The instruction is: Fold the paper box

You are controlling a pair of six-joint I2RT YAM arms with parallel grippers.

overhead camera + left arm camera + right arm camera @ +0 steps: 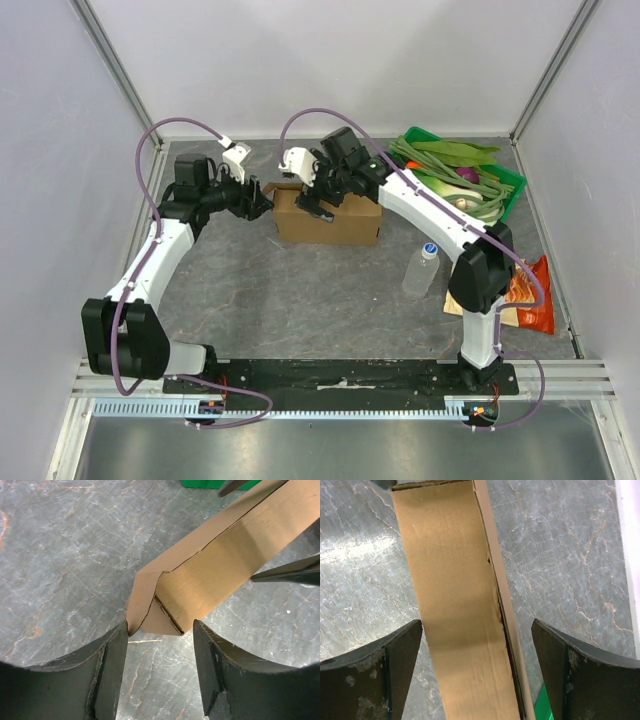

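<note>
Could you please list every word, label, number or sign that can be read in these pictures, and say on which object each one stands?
No text can be read in any view.
paper box: plain brown cardboard, no print on the sides that show.
snack bag: orange printed surface, too small and blurred to read.
bottle: nothing legible at this size.

The top camera is looking down from behind both arms, farther off. Wrist cameras are peering closely past the left claw (161, 627) and right claw (476, 624), all sharing the paper box (328, 222) just ahead of each claw.
</note>
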